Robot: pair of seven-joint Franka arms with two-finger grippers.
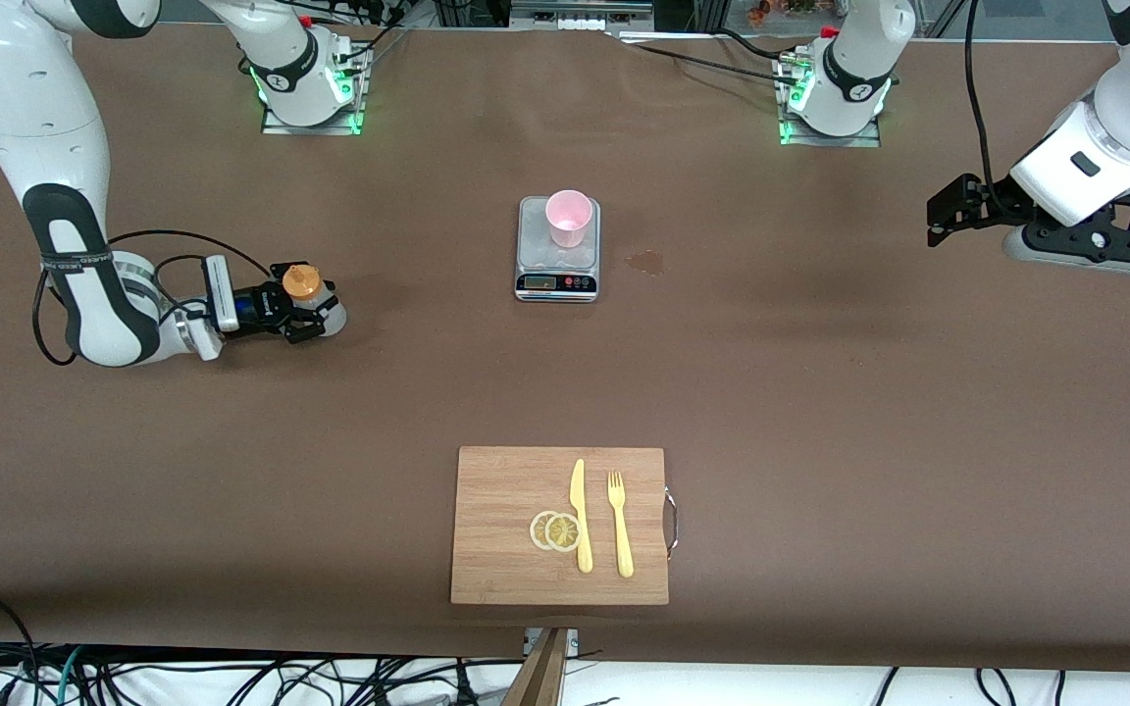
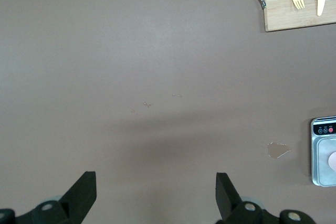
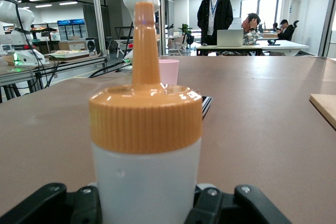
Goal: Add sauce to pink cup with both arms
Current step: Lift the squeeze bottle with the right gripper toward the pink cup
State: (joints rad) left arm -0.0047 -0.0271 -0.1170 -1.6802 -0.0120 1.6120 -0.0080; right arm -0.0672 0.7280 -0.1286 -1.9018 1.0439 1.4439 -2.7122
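The sauce (image 1: 302, 283), a whitish squeeze bottle with an orange nozzle cap, stands upright on the table toward the right arm's end. My right gripper (image 1: 315, 312) reaches in level with the table and is shut on its body; the right wrist view has the sauce bottle (image 3: 146, 145) filling the space between the fingers (image 3: 220, 203). The pink cup (image 1: 568, 218) stands on a grey kitchen scale (image 1: 557, 270) at mid-table, and the pink cup (image 3: 169, 72) also shows past the nozzle. My left gripper (image 1: 938, 211) hangs open and empty over the left arm's end of the table, waiting.
A wooden cutting board (image 1: 506, 549) lies nearer the front camera than the scale and carries a yellow knife (image 1: 581, 515), a yellow fork (image 1: 620, 525) and lemon slices (image 1: 555, 530). A small brownish stain (image 1: 645, 261) marks the table beside the scale.
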